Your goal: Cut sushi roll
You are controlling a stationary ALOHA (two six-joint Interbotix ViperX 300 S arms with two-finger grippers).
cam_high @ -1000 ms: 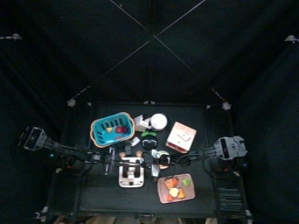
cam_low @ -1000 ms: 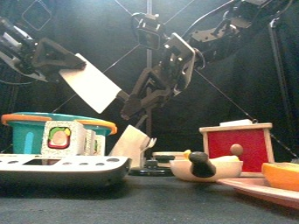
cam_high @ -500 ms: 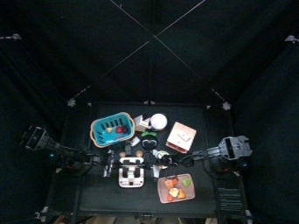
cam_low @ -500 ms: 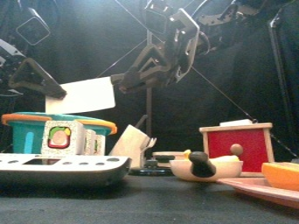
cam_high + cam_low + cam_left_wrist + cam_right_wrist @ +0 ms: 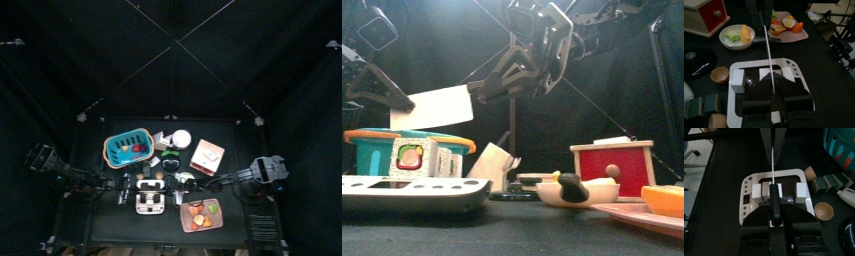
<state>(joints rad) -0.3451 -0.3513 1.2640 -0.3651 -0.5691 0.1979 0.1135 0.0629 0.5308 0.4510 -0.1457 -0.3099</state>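
Nearest the front edge of the tabletop, a white board [image 5: 409,188] is lying on the left, and the white pieces of the roll [image 5: 749,80] are resting on it. A pink plate [image 5: 629,213] is carrying orange fruit at the front right. Just behind it and toward the middle, a bowl [image 5: 589,192] is sitting near the board. Farther back, a teal basket [image 5: 396,150] is standing behind the board, and a red box [image 5: 613,165] is standing behind the bowl. Above the board, well clear of the roll, a knife [image 5: 442,106] with a broad white blade is hanging between the two arms. The right gripper [image 5: 774,217] is reaching over from the right, its jaws closed on the knife's black handle. The left gripper [image 5: 774,85] is coming in from the left, its jaws pinching the blade's other end. In both wrist views the blade is showing edge-on, lined up over the middle of the board.
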